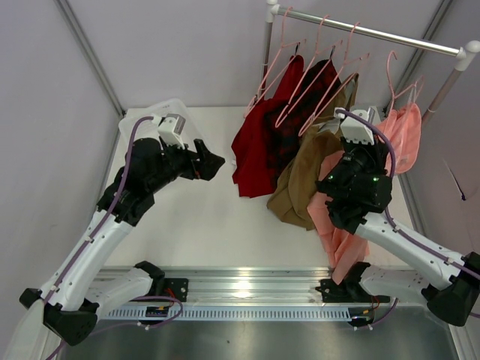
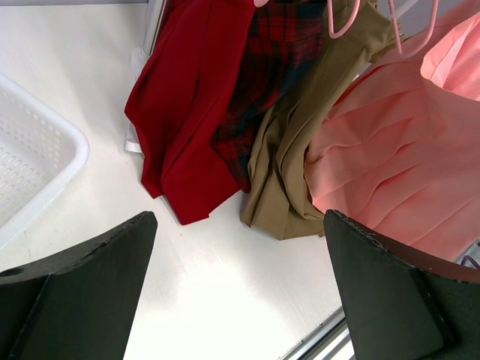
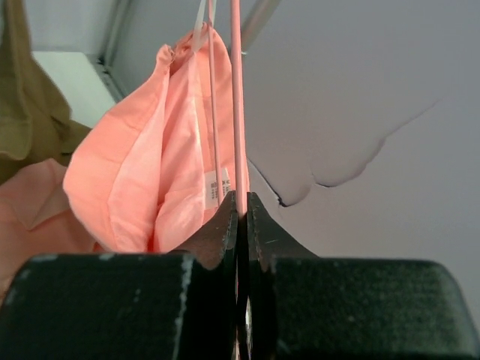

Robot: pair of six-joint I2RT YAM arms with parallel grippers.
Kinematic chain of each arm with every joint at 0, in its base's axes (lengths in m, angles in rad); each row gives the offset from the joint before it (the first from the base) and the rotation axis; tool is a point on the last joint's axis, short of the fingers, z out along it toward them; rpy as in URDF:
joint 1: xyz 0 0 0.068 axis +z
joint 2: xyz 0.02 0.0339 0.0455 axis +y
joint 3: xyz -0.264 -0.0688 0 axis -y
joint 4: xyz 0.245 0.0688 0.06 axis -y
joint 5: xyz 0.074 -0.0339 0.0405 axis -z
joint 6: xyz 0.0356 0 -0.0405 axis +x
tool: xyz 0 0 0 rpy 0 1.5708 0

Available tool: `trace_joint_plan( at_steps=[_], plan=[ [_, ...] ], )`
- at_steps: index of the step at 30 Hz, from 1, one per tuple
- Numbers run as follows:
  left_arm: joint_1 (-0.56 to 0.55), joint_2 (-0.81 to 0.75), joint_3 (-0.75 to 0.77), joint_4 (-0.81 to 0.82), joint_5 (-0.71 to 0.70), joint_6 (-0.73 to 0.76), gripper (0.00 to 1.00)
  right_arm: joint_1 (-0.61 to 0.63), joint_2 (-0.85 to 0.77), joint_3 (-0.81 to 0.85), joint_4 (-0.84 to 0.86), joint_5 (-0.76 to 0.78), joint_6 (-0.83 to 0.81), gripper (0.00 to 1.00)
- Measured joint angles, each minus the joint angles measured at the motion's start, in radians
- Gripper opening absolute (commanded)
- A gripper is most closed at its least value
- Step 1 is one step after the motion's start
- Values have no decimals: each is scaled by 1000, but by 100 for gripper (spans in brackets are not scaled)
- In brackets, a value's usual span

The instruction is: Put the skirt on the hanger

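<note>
White tabletop [image 1: 202, 217] below; at three o'clock hangs the soft, light salmon-pink cloth skirt [image 1: 405, 139]. It will sag, so I'd take its waistband. My right claw [image 3: 241, 206] pinches the thin pale-pink hanger [image 3: 237, 112]; my left claw [image 2: 240, 225] gapes wide, empty.

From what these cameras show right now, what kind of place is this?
Probably a robot test cell staged as a clothes-hanging station: plain panel walls, a metal rail hung with garments, and a left arm and right arm bolted at the edge of the white table.
</note>
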Motion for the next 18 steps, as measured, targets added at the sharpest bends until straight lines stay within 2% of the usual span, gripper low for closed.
trace_joint_plan(
  at_steps=[8, 18],
  plan=[
    [2, -2, -6, 0, 19, 0, 99, -145, 155, 62, 185, 6, -204, 0],
    [3, -19, -20, 4, 34, 0, 99, -155, 308, 258, 237, 6, -381, 0]
  ],
)
